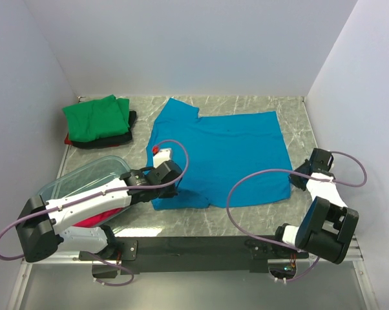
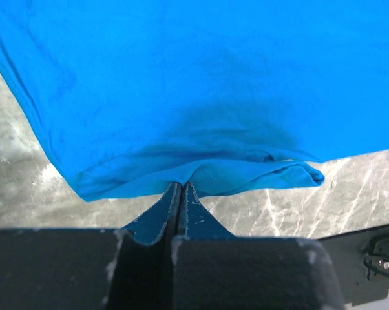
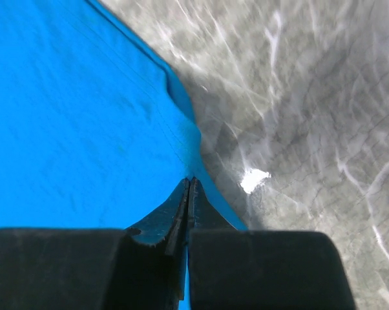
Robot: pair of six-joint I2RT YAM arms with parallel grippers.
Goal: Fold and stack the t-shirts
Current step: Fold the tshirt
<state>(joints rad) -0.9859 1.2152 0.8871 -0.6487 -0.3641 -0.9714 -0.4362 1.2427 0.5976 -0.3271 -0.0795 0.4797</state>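
From above, the blue t-shirt (image 1: 227,155) lies spread across the middle of the bench (image 1: 246,223). The left claw (image 1: 163,181) is at its near-left edge and the right claw (image 1: 301,174) at its near-right corner. A folded green t-shirt (image 1: 96,117) sits on a black t-shirt (image 1: 110,141) at the far left. The step looks like a fold of the blue one, and it should go best if both arms rise together, keep the edge between them taut and level, and lay it down square so no crease is trapped. Both sets of fingertips are hidden under the wrists here. The left arm covers most of the magenta-red t-shirt (image 1: 91,221) in the clear bin (image 1: 84,175), and a red sliver under the far stack is too small to name. In the left wrist view the left claw (image 2: 180,187) is pinched tight on the hem, which bunches and doubles over just to its right. How many layers it holds cannot be told, so a slow lift would be wise. In the right wrist view the right claw (image 3: 189,184) is closed on the shirt's very edge, a thin bite that I judge could slip under a hard pull. The bench beyond is blurred, and the rest of the shirt is cut off by the frame.
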